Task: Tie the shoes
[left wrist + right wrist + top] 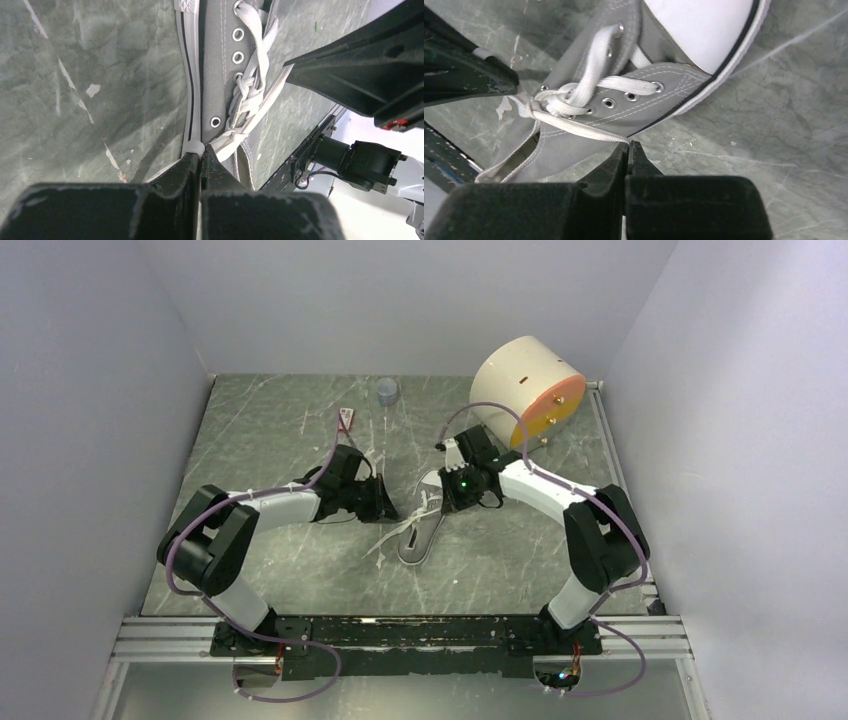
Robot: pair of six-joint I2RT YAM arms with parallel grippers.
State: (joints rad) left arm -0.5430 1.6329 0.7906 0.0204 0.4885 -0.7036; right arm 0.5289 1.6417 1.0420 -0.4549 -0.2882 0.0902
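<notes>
Grey sneaker (664, 80), half-knot (531, 107) just ahead of both tips: left gripper (200, 156) and right gripper (629, 150) each clamped tight on a lace end (574, 131); best drawn apart evenly.

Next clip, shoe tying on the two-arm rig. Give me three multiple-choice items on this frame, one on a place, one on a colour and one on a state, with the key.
1. Where on the table does the cream drum stand?
A. back right corner
B. front left corner
C. between the arm bases

2. What colour is the upper of the sneaker?
A. red
B. grey
C. black

3. How is the left gripper?
A. wide open, holding nothing
B. shut on a white lace
C. shut on a small cup

Key: 1 A, the top view shows it far right by the back wall. 2 B, both wrist views show grey canvas. 3 B, the left wrist view shows its fingertips closed with the lace pinched between them.
</notes>
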